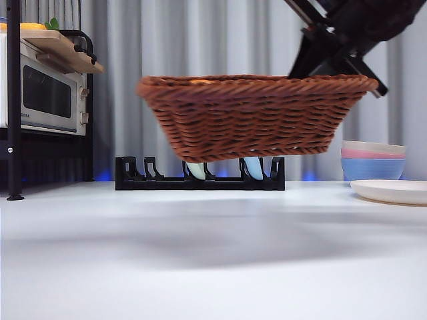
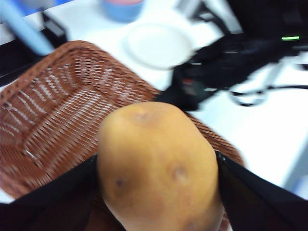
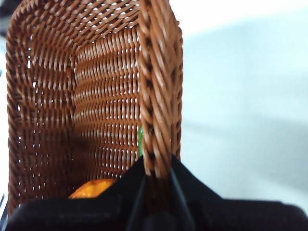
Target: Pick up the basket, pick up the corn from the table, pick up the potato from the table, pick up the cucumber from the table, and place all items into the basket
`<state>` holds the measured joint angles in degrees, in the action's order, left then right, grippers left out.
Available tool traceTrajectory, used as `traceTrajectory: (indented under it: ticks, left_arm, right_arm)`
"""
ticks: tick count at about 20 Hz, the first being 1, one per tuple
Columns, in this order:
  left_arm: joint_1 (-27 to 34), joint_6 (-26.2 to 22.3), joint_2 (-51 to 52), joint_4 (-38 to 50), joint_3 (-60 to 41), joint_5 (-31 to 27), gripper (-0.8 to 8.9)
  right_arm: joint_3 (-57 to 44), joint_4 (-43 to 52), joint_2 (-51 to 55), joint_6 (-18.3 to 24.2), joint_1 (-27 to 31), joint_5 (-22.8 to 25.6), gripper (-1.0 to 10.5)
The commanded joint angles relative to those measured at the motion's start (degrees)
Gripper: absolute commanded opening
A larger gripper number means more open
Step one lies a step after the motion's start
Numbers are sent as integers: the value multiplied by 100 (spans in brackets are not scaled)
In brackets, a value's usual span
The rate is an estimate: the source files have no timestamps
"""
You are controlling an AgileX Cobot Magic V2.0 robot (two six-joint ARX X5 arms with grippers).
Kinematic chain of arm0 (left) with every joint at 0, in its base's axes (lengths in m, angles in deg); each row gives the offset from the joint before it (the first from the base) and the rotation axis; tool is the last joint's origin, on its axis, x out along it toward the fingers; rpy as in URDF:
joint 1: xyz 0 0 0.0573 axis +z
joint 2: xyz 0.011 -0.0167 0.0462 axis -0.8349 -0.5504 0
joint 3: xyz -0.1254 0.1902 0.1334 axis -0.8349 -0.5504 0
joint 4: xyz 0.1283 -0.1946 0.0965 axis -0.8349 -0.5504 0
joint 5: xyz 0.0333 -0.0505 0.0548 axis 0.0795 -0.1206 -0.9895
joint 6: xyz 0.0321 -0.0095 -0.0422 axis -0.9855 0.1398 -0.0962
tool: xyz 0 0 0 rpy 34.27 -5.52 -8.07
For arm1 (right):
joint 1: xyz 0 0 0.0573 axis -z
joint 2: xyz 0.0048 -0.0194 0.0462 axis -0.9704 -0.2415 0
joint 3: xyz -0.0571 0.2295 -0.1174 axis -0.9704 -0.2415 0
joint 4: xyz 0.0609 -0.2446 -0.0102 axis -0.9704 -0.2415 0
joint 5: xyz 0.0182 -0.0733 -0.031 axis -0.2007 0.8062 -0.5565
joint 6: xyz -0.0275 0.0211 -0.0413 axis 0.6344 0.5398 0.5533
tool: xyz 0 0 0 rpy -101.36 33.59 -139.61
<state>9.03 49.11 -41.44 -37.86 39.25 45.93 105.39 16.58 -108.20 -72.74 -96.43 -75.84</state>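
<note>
**Basket airborne, potato held over it**

Basket (image 1: 253, 117) is off the surface (image 1: 213, 253), hanging in mid-air, roughly level, with its shadow on the white top below. Right hand (image 3: 156, 178) is clamped on the basket's braided rim, one jaw inside the wall and one outside; in the front view that arm comes in dark from the top right and meets the rim at the basket's right end.

Left hand (image 2: 159, 192) is clamped on the potato (image 2: 156, 166), jaws pressed against both its sides. Potato sits above the basket's near rim, not inside yet. Blurred in the wrist view, but the tan skin and a couple of dark eye spots are readable.

Corn (image 3: 91, 188): an orange, glossy lump lies on the basket floor, close to the right hand; only part shows. A thin green sliver (image 3: 141, 142) shows by the rim inside; can't tell what it is.

Background: black dish rack (image 1: 200, 177) far behind the basket, stacked bowls (image 1: 373, 160) and a plate (image 1: 393, 191) at right, microwave (image 1: 47, 97) on a shelf at left.
</note>
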Motion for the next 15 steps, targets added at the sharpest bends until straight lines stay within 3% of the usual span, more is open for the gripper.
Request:
traceTrajectory:
  ticks: [1, 8, 9, 12, 15]
  left_arm:
    - [184, -2, -433, 55, -50, -245, -8]
    - [573, -31, -1637, -44, -50, -345, 2]
    - [570, -33, -1663, -63, -50, -343, 42]
    - [568, -28, -1663, -81, -50, -339, 561]
    - [568, -28, -1644, -92, -46, -341, 579]
  right_arm:
    - [7, 72, -7, 0, -192, -52, -16]
    - [7, -42, -7, -20, -334, -50, -16]
    - [7, -48, -7, -20, -332, -37, -16]
    - [7, -48, -7, -22, -330, 0, -16]
    - [7, -50, -7, -46, -328, 365, -16]
